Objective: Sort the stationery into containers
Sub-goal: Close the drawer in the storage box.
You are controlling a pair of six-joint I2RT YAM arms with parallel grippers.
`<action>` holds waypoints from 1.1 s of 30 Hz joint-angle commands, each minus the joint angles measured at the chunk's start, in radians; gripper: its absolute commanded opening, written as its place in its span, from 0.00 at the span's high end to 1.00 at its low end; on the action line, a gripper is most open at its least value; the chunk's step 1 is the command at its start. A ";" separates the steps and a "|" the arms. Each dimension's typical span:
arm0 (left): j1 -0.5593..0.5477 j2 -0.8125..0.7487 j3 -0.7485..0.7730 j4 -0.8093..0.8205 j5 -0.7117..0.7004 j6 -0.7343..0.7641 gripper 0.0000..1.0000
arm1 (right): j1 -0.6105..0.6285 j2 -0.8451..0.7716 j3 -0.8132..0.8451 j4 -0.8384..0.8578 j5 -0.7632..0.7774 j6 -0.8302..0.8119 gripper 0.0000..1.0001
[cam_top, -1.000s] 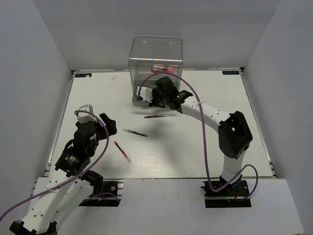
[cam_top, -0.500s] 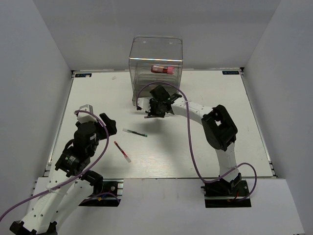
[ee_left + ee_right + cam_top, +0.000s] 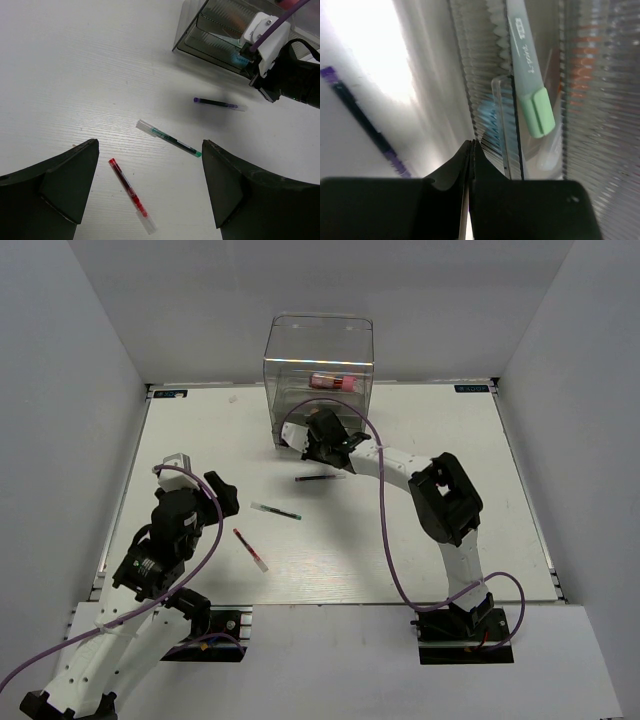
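The clear drawer box [image 3: 318, 365] stands at the far middle, with a pink tube [image 3: 332, 381] inside. My right gripper [image 3: 318, 445] is shut, tips against the ribbed drawer front [image 3: 485, 75]. Nothing shows between the jaws. A pale green marker [image 3: 530, 85] and a light blue marker [image 3: 490, 117] lie behind that front. A thin dark pen with a purple end [image 3: 320, 478] lies just below the right gripper; it also shows in the right wrist view [image 3: 362, 122]. A green pen [image 3: 276, 511] and a red-white pen [image 3: 250, 550] lie mid-table. My left gripper [image 3: 150, 190] is open above the red-white pen [image 3: 128, 196].
White walls close in the table on the left, right and far sides. In the left wrist view the green pen [image 3: 169, 138], the purple-ended pen [image 3: 219, 104], the box's drawers [image 3: 220, 30] and the right gripper's black body [image 3: 295, 75] all show.
The right arm's elbow has swung in towards the middle. Its gripper dipped over the purple-ended pen, then moved back to the drawer front. The left arm has not moved.
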 commanded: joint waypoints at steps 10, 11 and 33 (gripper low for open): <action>0.004 0.032 -0.059 0.151 0.202 -0.048 0.08 | -0.070 0.007 0.063 0.098 0.113 -0.009 1.00; 0.004 0.043 -0.069 0.177 0.224 -0.084 0.08 | -0.072 0.009 0.055 0.100 0.121 -0.015 1.00; -0.005 0.949 -0.158 1.255 0.400 -0.667 0.52 | -0.110 -0.553 -0.311 -0.041 -0.393 0.434 0.10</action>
